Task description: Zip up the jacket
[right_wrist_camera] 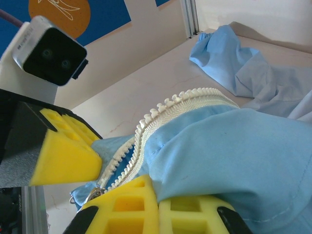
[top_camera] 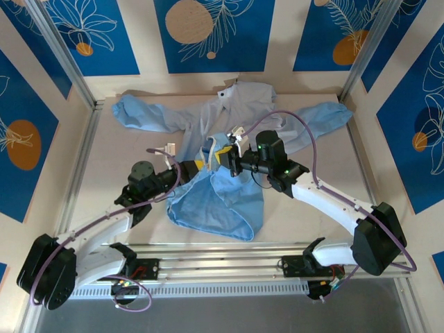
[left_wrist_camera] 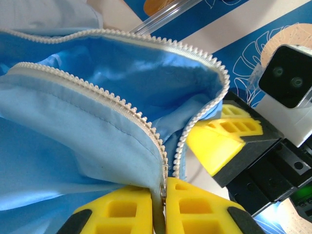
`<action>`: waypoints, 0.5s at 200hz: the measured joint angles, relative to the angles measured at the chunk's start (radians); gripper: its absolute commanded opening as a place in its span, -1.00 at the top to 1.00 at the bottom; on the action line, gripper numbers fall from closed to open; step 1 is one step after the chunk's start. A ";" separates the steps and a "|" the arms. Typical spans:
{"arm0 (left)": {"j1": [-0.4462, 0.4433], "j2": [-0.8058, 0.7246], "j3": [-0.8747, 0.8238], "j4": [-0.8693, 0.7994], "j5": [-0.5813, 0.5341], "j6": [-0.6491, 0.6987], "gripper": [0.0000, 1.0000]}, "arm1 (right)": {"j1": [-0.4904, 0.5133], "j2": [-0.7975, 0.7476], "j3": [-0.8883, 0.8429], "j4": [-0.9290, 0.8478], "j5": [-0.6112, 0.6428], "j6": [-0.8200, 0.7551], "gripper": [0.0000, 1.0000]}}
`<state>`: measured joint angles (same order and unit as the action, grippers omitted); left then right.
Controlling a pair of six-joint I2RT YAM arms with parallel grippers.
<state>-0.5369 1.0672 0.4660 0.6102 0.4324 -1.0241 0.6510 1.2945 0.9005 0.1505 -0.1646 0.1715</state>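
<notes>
Nearest the arm bases, the jacket (top_camera: 216, 202) had its hem bunched up on the table (top_camera: 114, 163), roughly center. Just past that, both grippers met nose to nose. The left gripper (left_wrist_camera: 161, 207) was clamped tight on the bottom of the zipper (left_wrist_camera: 122, 104), with a bit of metal peeking between its pads. The right gripper (right_wrist_camera: 157, 207) was clenched on the fabric right beside the teeth. Farther back, the sleeves (top_camera: 139, 112) lay spread left and right, with the collar (top_camera: 239, 94) toward the far wall.

Table (top_camera: 114, 173): pale matte top, metal rails (top_camera: 78, 173) along its edges. Jacket (top_camera: 208, 118), light blue, lies on it, sleeves spread toward both far corners, collar at the far edge, hem near the front rail.
</notes>
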 measured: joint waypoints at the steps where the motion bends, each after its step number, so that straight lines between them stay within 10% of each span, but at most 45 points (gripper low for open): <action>1: 0.000 0.000 -0.001 0.001 0.000 0.000 1.00 | 0.000 0.000 0.000 0.000 0.000 0.000 1.00; 100: 0.000 0.003 -0.006 0.026 0.000 -0.019 1.00 | 0.016 0.025 0.000 0.014 0.000 0.000 1.00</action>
<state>-0.5369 1.0698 0.4603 0.6357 0.4324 -1.0428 0.6670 1.3197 0.9005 0.1650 -0.1650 0.1715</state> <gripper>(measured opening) 0.003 0.033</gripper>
